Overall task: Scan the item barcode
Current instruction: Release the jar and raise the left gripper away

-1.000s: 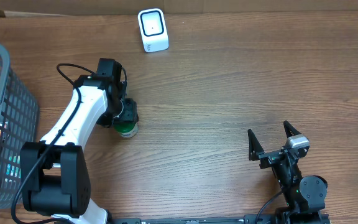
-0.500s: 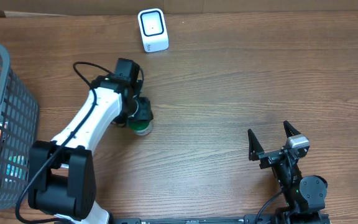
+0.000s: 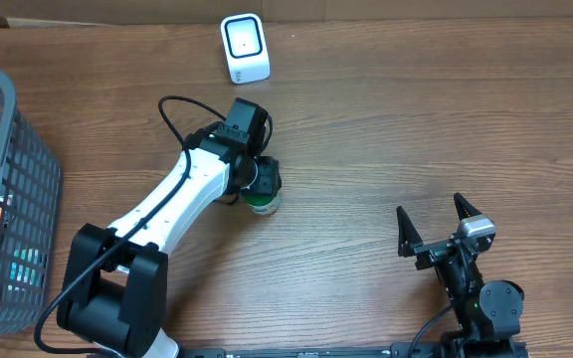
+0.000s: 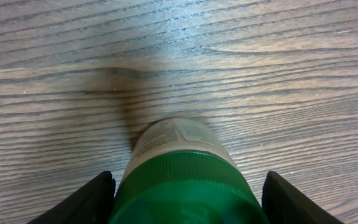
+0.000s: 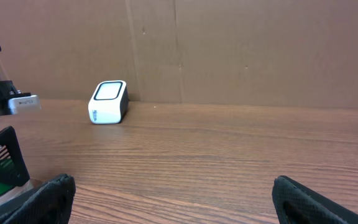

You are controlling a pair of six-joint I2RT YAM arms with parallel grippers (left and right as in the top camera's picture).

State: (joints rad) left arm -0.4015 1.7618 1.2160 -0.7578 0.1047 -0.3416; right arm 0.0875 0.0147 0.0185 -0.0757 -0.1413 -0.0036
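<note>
Left claw: the left gripper [image 3: 262,185] is clamped on the bottle [image 3: 263,204]; in the left wrist view its fingers [image 4: 89,199] sit against either side of the green cap [image 4: 182,186].
Right claw: the right gripper [image 3: 432,231] stands with its jaws wide apart and nothing between them, at the near right of the table [image 3: 396,129].
Bottle: just left of the table's middle, under the left claw, with its pale labelled body [image 4: 178,138] pointing down at the wood below the cap. Whether its base touches the table cannot be told.
Barcode: none readable on the label in any view.
Scanner: the small white scanner [image 3: 245,48] stands at the far edge, almost straight beyond the bottle and well apart from it. From the right wrist it shows against the cardboard wall [image 5: 260,50].
Basket: a grey mesh basket [image 3: 3,129] sits at the left edge with coloured items inside, too small to identify.
Cable: a black cable [image 3: 179,103] loops above the left arm.
</note>
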